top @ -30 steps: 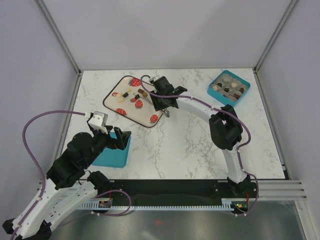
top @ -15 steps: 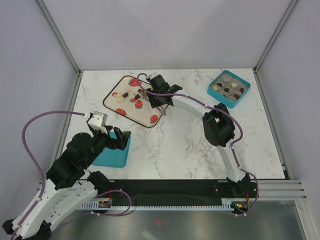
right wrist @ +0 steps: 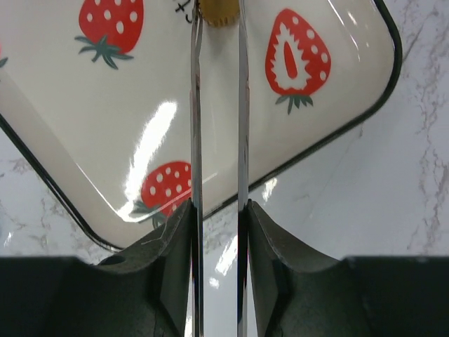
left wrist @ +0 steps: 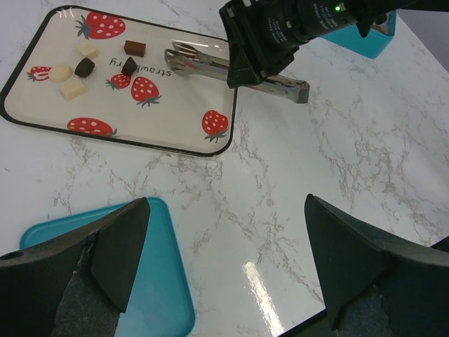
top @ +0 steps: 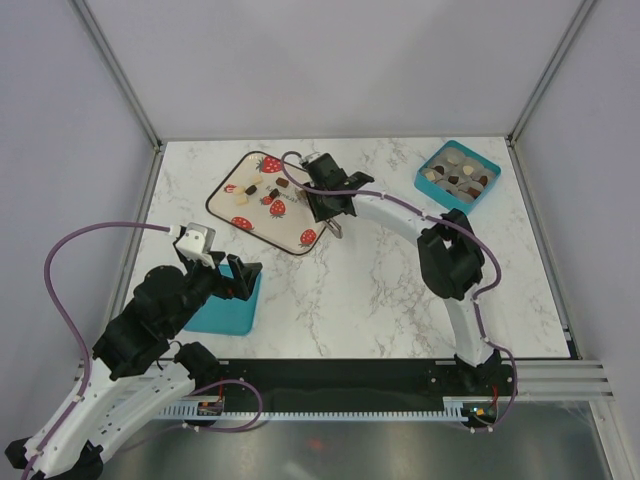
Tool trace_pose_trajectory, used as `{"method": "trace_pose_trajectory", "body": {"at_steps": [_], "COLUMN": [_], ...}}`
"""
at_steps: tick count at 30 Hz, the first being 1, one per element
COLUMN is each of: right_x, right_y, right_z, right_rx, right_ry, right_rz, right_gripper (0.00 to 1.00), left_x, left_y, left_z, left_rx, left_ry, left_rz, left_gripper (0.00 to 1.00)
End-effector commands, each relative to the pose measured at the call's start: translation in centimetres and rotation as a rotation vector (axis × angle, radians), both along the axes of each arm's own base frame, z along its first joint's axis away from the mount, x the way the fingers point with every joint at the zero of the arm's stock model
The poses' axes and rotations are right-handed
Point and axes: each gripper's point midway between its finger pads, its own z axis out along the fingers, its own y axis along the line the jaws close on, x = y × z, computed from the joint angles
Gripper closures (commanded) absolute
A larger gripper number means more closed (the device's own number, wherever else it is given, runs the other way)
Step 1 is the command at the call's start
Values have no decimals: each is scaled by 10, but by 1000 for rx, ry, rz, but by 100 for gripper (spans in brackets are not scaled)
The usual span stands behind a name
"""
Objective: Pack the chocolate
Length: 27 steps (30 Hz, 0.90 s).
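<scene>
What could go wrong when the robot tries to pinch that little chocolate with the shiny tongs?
1. The light-brown chocolate piece sits right at the tips of the thin metal tongs in the right gripper; it could squirt out across the glossy strawberry-print tray.
2. The teal square box holding other pieces is far across the marble table, so a weak pinch might drop it on the way.

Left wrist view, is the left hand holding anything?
No, the left hand is wide open and grips nothing.
</scene>
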Motion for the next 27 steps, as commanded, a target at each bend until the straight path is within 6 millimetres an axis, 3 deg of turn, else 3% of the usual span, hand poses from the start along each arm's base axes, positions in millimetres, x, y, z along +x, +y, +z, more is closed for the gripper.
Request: {"method": "trace_pose_trajectory", "body": {"at_steps": [1,2,3,4,5,6,8,9,10,12,14,18,22,27], "right_x": [-13,-22,-25,-27,-34,-38,-47,-50,-54,-59,-62,-70,-77,-75], "right_y": [-19,-29,-34,-44,-55,-65,-92,-108,-132,-161,-200,-266,-308,-324], "right_z": [55,47,52,69,64,83,81,94,87,98,92,101,101,98], "right_rx": [31,17,22,46,31,45,10,7,-27,-38,-55,-81,-118,-106], "right_ry": [-63,-39,-41,-64,-49,-82,-67,-89,-56,-70,-42,-38,-25,5], "right_rz": [-20,-20,-26,-47,-56,-70,-110,-141,-186,-246,-330,-501,-626,-694], "right_gripper": [62,62,63,62,63,63,63,63,63,63,63,63,63,63], "left_x": [5,5,4,4,5,5,5,5,5,4,4,2,1,3], "left_y": [4,4,3,3,3,2,0,-1,-1,-1,0,-3,-8,-13], "left_z": [10,10,10,10,9,9,8,7,7,8,8,8,7,0], "left_rx": [8,6,5,6,8,9,11,11,12,10,9,2,3,12], "left_ry": [-56,-59,-58,-57,-53,-50,-46,-44,-43,-46,-46,-45,-36,-12], "left_rz": [17,17,11,13,13,10,2,-1,-2,-6,-1,-21,-45,-58], "left_gripper": [0,0,0,0,0,0,0,0,0,0,0,0,0,0]}}
